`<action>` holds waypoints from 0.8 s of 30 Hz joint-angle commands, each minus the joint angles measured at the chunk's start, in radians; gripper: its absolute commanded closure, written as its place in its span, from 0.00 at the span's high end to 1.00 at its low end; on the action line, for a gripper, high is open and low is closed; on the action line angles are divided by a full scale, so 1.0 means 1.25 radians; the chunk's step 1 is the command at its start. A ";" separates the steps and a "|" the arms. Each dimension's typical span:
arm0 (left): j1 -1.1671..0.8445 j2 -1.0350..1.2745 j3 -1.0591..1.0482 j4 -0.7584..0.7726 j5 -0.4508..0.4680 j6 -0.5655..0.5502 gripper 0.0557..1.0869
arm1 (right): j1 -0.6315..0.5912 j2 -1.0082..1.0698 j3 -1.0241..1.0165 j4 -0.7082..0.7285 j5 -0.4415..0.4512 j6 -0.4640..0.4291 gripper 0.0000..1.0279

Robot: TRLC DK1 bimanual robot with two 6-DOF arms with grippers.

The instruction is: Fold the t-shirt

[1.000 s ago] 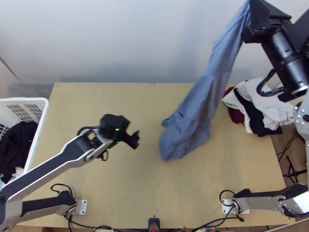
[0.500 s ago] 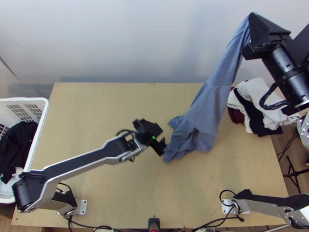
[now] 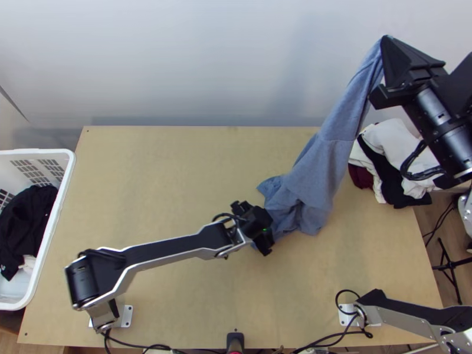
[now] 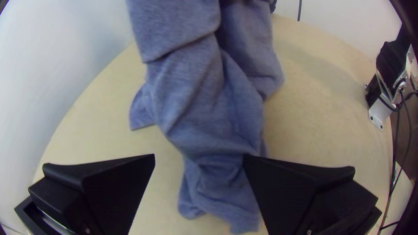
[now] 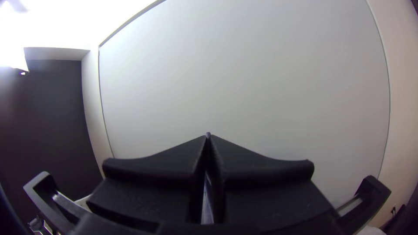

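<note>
My right tool (image 5: 208, 136) pinched the shirt (image 3: 330, 154) high; my left tool (image 4: 199, 155) gaped wide, empty, near its bunched lower end. Closing there risked trapping stray layers.

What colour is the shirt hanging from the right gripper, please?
The shirt is greyish blue, seen best in the left wrist view.

Top view is looking steeply down on the table (image 3: 147, 171) from high up — left wrist view is facing the shirt (image 4: 196, 95) close, upper middle, both views sharing shirt and table — right wrist view is facing a pale wall panel (image 5: 244, 78).
</note>
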 commanded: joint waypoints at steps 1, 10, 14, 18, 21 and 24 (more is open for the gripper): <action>-0.034 0.102 0.035 -0.010 0.021 -0.031 0.92 | -0.001 -0.014 -0.002 -0.006 0.001 -0.020 0.03; -0.018 0.126 0.045 -0.030 0.020 -0.028 0.04 | -0.003 -0.017 0.015 -0.011 0.002 -0.055 0.03; 0.041 0.048 0.041 -0.027 -0.045 -0.009 0.04 | -0.022 -0.009 0.038 -0.012 0.002 -0.066 0.03; 0.153 -0.070 0.044 -0.018 -0.105 0.068 0.04 | -0.088 0.000 0.048 -0.001 0.003 -0.061 0.03; 0.280 -0.146 0.055 0.036 -0.120 0.159 0.04 | -0.133 0.014 0.043 0.017 0.003 -0.051 0.03; 0.409 -0.170 0.111 0.054 -0.126 0.237 0.04 | -0.160 0.019 0.028 0.064 0.003 -0.050 0.03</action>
